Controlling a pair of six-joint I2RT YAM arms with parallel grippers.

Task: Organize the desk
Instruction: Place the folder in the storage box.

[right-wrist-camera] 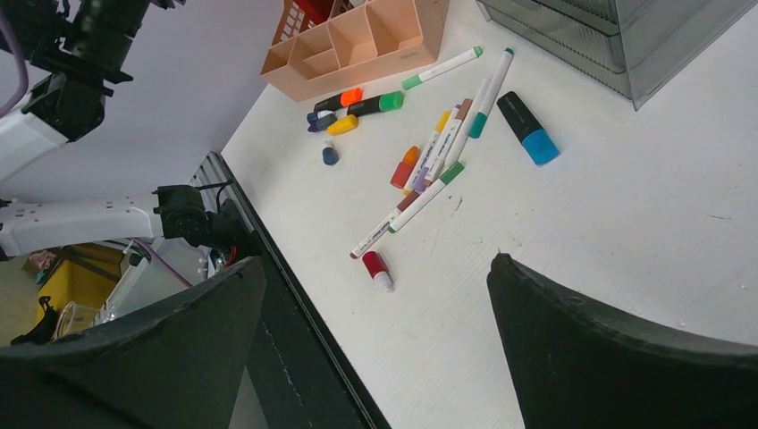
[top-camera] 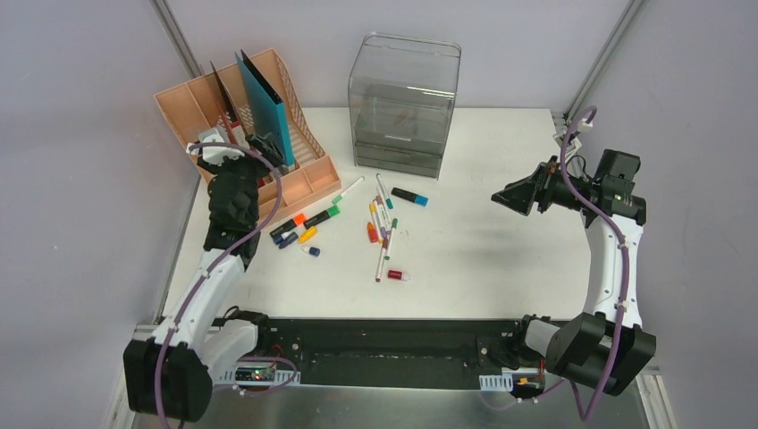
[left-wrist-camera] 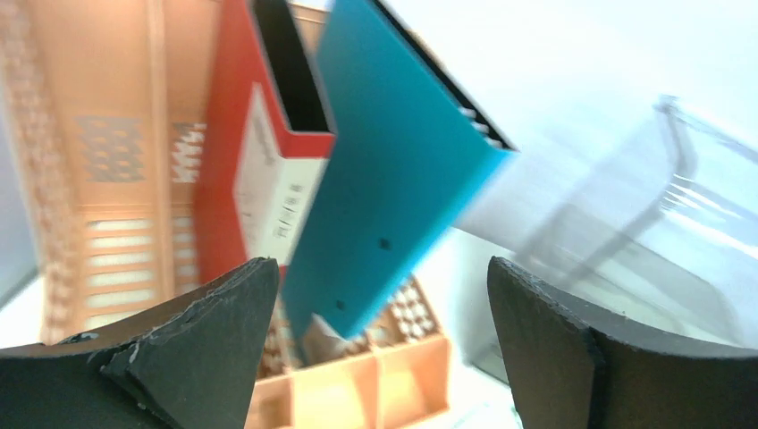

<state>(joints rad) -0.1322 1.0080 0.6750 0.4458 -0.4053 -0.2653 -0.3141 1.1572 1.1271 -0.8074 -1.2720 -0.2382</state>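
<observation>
A black front rail (top-camera: 393, 344) runs along the near edge, with the two arm bases bolted at either end of it. Beyond it lies the worktop (top-camera: 501, 268), a large white rectangle that fills the middle of the scene.

The left arm (top-camera: 210, 277) reaches up the left side to a peach file rack (top-camera: 183, 96) standing at the far left corner. The left jaws are spread wide and hold nothing. They sit at the rack, close to a teal folder (top-camera: 266, 107) that stands on edge in one slot, leaning. Seen from the left wrist, a red and white folder (left-wrist-camera: 255, 179) stands just beside the teal one.

A clear grey drawer box (top-camera: 407, 98) stands at the far edge, to the right of the rack. Loose pens (top-camera: 383, 223) and stubby highlighters (top-camera: 308, 222) lie scattered on the worktop in front of the rack and the box. Among them are a black highlighter with a blue cap (top-camera: 409, 196) and a short red marker (top-camera: 396, 275), which lies nearest the rail.

The right arm (top-camera: 612, 259) bends up over the right side. The right jaws are spread wide and empty, raised above the worktop and pointing toward the pens.
</observation>
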